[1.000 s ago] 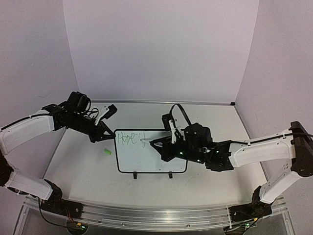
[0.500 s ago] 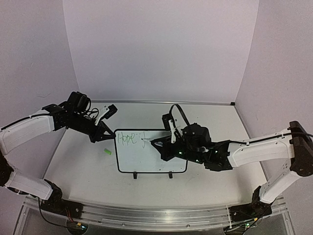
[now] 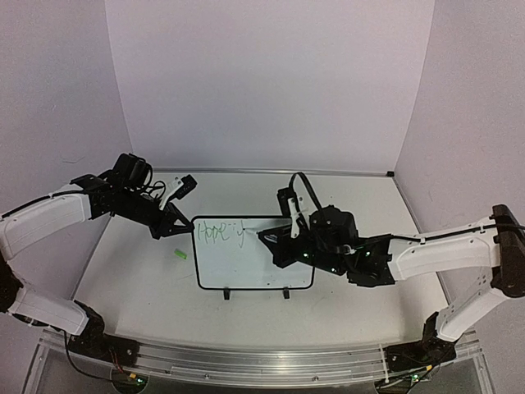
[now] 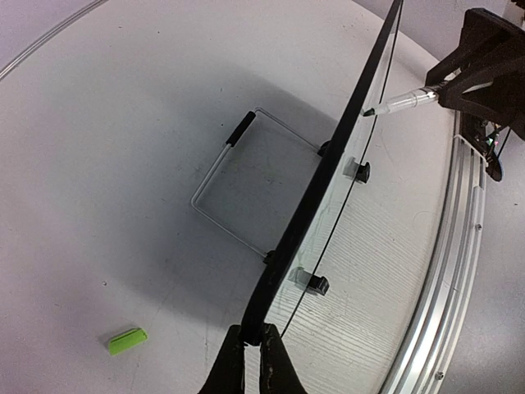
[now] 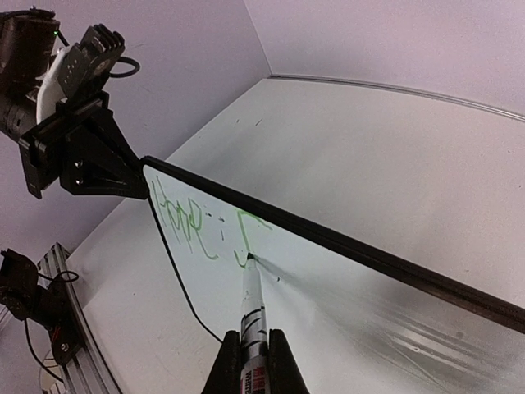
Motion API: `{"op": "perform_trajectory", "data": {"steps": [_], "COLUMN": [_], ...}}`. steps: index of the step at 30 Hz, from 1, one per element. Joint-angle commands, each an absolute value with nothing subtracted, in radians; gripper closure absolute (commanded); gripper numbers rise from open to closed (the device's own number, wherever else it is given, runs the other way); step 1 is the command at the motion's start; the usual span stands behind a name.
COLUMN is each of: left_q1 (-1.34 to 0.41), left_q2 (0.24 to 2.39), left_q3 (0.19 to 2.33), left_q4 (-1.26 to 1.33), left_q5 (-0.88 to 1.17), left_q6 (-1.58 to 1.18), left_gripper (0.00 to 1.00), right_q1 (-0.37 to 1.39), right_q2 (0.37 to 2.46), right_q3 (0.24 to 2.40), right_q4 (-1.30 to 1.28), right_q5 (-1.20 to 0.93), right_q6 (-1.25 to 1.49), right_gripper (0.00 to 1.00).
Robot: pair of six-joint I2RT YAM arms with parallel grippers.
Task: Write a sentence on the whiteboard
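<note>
Whiteboard (image 3: pixel 254 267) sits between both pincers, long axis running from left pincer (image 3: pixel 182 228) to right pincer (image 3: pixel 269 244). Left pincer clamped on board's left edge. Right pincer clamped on marker (image 5: pixel 250 304), barrel straight ahead of fingers, tip seemingly touching board. Sentence (image 5: pixel 187 220) unfinished: green strokes ahead-left of tip, blank board back toward right pincer, so right arm nearer next letter. Green cap (image 3: pixel 180 254) lies near left pincer.

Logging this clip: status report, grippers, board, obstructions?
Left gripper shut on whiteboard edge. Right gripper shut on marker, tip at board. Sentence partly written, green. Green piece beside board, not obstructing.
</note>
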State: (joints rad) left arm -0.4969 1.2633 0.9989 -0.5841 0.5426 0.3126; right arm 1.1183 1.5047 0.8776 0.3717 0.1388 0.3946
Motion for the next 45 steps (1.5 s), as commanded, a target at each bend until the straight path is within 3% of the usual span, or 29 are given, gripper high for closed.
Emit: {"op": "perform_trajectory", "data": {"steps": [1, 14, 45], "left_q1": [-0.505, -0.505, -0.505], "left_q2": [1.258, 1.258, 1.260], "left_q3": [1.012, 1.014, 1.014], "left_q4": [-0.598, -0.599, -0.600], "left_q5": [0.501, 0.501, 0.498], "left_q6": [0.333, 0.333, 0.332], "left_gripper": [1.00, 1.00, 1.00], "right_q1": [1.108, 1.109, 1.108], "right_q2": [1.471, 1.394, 1.476], "right_q3": [0.873, 0.802, 0.842], "right_q4": [0.361, 0.447, 0.330], "right_q5": [0.232, 0.141, 0.137], "right_q6": [0.396, 0.369, 0.400], "right_gripper": [1.00, 1.00, 1.00]}}
